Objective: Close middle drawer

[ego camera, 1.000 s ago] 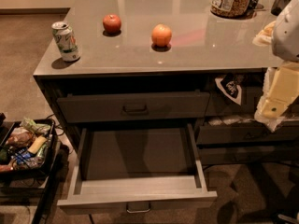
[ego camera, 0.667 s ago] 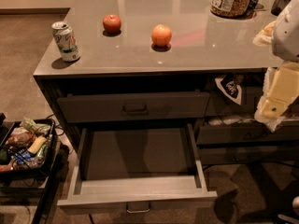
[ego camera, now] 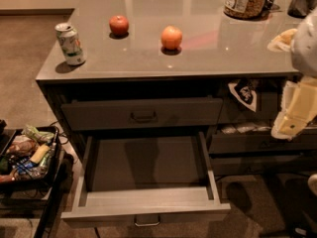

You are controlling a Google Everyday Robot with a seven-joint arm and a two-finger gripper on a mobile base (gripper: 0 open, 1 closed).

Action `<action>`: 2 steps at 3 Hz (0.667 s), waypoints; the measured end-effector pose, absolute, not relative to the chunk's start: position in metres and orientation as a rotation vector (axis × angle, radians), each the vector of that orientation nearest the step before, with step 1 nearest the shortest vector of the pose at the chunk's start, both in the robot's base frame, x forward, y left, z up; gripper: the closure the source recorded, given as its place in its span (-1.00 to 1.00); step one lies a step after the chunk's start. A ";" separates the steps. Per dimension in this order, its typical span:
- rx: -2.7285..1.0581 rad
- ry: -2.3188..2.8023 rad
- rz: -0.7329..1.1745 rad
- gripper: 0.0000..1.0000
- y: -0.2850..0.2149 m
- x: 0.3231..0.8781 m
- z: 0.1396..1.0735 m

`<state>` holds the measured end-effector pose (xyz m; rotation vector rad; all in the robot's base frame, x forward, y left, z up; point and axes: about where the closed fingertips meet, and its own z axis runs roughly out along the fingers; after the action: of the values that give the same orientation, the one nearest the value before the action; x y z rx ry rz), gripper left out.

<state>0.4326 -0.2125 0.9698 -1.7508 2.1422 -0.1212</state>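
The middle drawer (ego camera: pixel 148 182) is a wide dark grey-brown drawer pulled far out below the counter. Its box is empty and its small pull handle (ego camera: pixel 147 221) faces the bottom edge of the view. The drawer above it (ego camera: pixel 143 114) sits nearly flush and has a like handle. My arm (ego camera: pixel 297 108), with white and cream covers, hangs at the right edge beside the cabinet. My gripper (ego camera: pixel 311 184) shows as open cream fingers at the right edge, to the right of the open drawer and apart from it.
On the grey counter (ego camera: pixel 208 53) stand a soda can (ego camera: pixel 69 43), a red apple (ego camera: pixel 119 25), an orange (ego camera: pixel 171 37) and a jar (ego camera: pixel 245 0). A black cart with snacks (ego camera: pixel 27 155) stands at the left of the open drawer. Shelves with items are at the right (ego camera: pixel 257 133).
A pale piece at the lower right edge has come into view and risen a little. The drawer and the counter items have not moved.
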 end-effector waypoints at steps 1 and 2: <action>-1.696 1.981 -0.063 -1.00 -0.217 0.429 0.956; -1.629 1.843 -0.002 -1.00 -0.215 0.426 0.938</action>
<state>0.4262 -0.2155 0.9384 -1.6285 1.8427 -0.0017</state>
